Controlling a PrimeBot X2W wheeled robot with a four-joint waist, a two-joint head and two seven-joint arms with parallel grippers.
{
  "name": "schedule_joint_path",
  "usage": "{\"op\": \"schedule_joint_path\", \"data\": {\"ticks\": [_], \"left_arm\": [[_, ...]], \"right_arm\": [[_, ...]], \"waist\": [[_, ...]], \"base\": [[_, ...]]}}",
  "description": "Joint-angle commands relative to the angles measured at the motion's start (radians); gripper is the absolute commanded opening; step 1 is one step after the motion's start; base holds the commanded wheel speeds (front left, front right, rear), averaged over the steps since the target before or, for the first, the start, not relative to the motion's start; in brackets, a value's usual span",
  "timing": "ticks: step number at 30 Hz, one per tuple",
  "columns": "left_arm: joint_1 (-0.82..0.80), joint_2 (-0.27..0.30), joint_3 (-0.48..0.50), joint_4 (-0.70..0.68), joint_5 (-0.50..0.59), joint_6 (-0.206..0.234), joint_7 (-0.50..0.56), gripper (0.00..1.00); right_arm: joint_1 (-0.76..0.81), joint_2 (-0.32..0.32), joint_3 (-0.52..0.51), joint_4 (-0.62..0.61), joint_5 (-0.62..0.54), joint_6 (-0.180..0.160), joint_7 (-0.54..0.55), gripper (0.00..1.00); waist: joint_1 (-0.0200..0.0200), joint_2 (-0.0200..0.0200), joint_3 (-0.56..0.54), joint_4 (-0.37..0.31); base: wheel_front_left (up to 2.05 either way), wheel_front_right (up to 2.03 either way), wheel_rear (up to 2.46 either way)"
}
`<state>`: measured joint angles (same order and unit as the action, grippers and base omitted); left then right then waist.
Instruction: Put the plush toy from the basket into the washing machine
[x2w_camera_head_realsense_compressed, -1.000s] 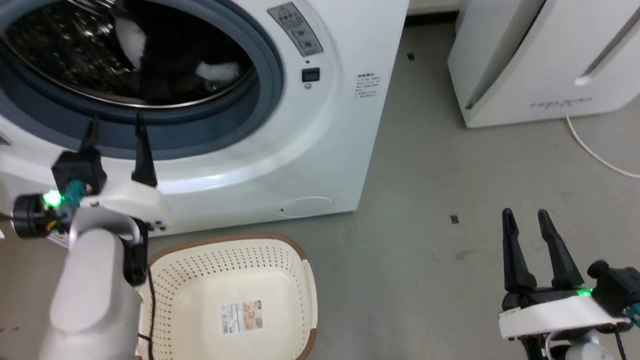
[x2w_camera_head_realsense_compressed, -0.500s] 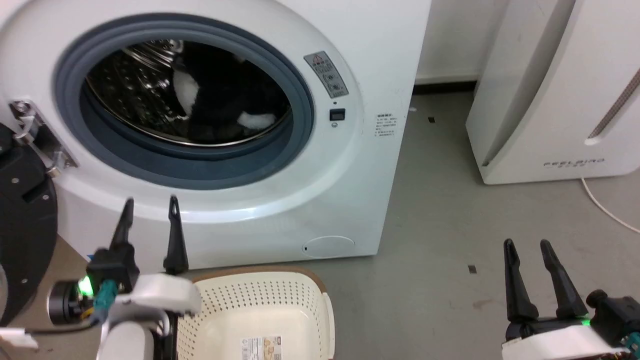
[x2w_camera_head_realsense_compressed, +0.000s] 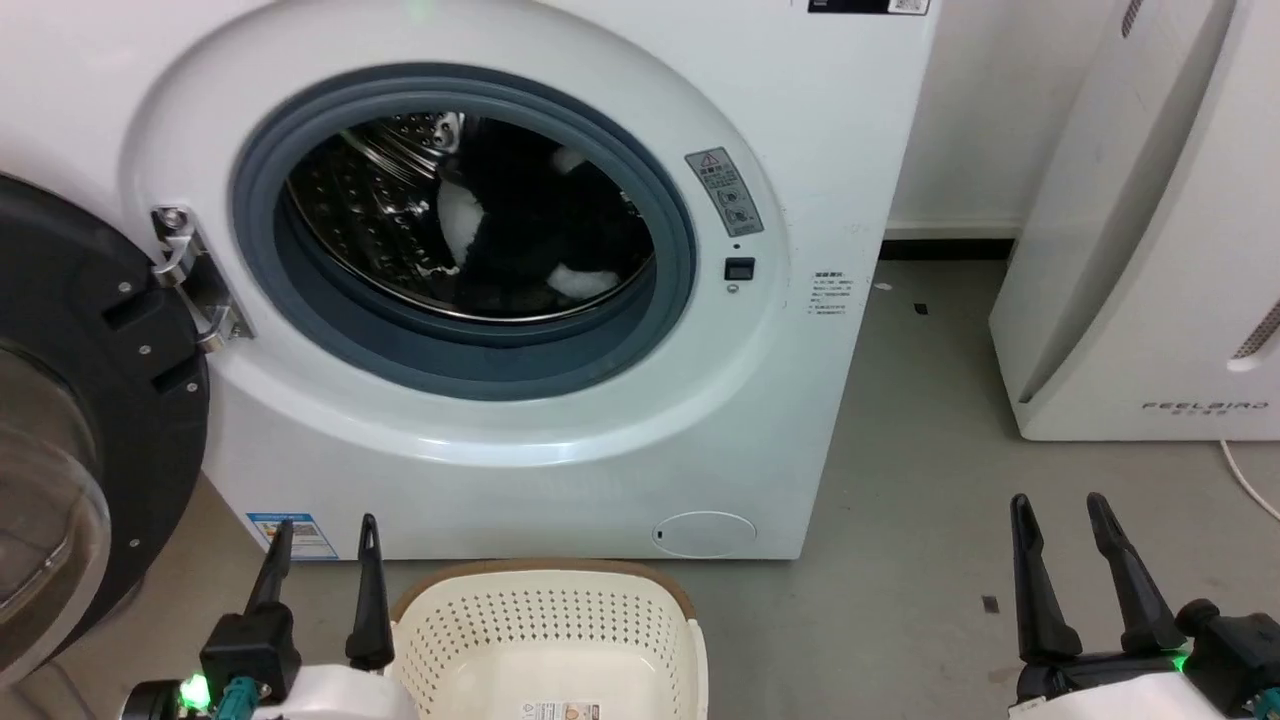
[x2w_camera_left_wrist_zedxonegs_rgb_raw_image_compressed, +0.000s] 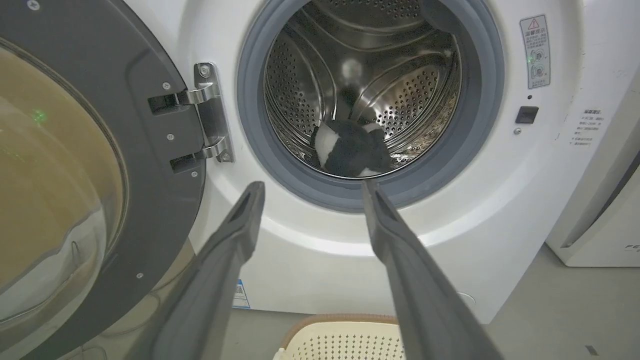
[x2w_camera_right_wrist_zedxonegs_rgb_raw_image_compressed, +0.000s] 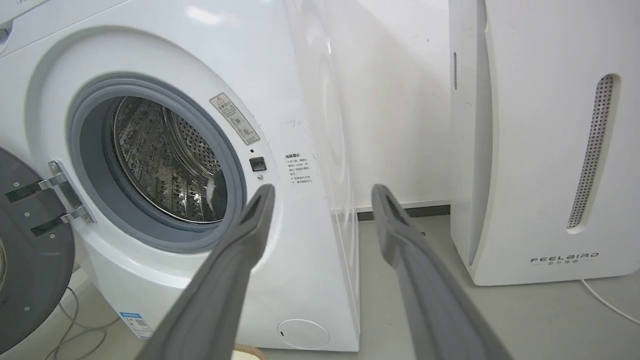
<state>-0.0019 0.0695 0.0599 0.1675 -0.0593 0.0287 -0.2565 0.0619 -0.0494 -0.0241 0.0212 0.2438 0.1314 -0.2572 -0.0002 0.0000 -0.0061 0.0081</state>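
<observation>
The black-and-white plush toy (x2w_camera_head_realsense_compressed: 520, 235) lies inside the steel drum of the washing machine (x2w_camera_head_realsense_compressed: 560, 440), low behind the grey rubber rim; the left wrist view also shows the plush toy (x2w_camera_left_wrist_zedxonegs_rgb_raw_image_compressed: 350, 152) there. The dark round door (x2w_camera_head_realsense_compressed: 80, 420) hangs swung wide to the left. The cream basket (x2w_camera_head_realsense_compressed: 550, 640) stands on the floor in front of the washer with nothing in it but its label. My left gripper (x2w_camera_head_realsense_compressed: 322, 535) is open just left of the basket, well back from the porthole. My right gripper (x2w_camera_head_realsense_compressed: 1058, 510) is open over the floor at lower right.
A white FEELBIRD appliance (x2w_camera_head_realsense_compressed: 1150, 250) stands right of the washer, a white cable (x2w_camera_head_realsense_compressed: 1245, 480) trailing from it. Grey floor (x2w_camera_head_realsense_compressed: 900, 520) lies between the two machines. Loose cables (x2w_camera_right_wrist_zedxonegs_rgb_raw_image_compressed: 70, 320) run under the open door.
The head camera has risen and pulled back, so the washer sits lower and more of it is in view. My left gripper has drawn back from the porthole rim to beside the basket, still open and holding nothing.
</observation>
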Motion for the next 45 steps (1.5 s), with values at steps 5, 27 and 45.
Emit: {"op": "schedule_joint_path", "data": {"ticks": [5, 27, 45], "left_arm": [[0.028, -0.010, 0.005, -0.010, 0.004, -0.006, -0.005, 1.00], [0.019, -0.012, -0.005, -0.030, 0.010, -0.008, 0.033, 0.00], [0.016, -0.013, -0.014, -0.053, 0.018, -0.011, 0.070, 0.00]], "right_arm": [[0.020, -0.001, -0.012, -0.010, -0.015, -0.001, -0.005, 1.00], [-0.008, 0.000, -0.006, -0.008, -0.045, 0.000, 0.034, 0.00], [-0.016, 0.000, -0.001, -0.010, -0.077, 0.000, 0.070, 0.00]], "waist": [[0.0002, 0.0000, -0.016, 0.021], [0.0002, 0.0000, -0.014, 0.020], [0.0002, 0.0000, -0.011, 0.015]], "base": [[0.00, 0.00, 0.00], [0.00, 0.00, 0.00], [0.00, 0.00, 0.00]]}}
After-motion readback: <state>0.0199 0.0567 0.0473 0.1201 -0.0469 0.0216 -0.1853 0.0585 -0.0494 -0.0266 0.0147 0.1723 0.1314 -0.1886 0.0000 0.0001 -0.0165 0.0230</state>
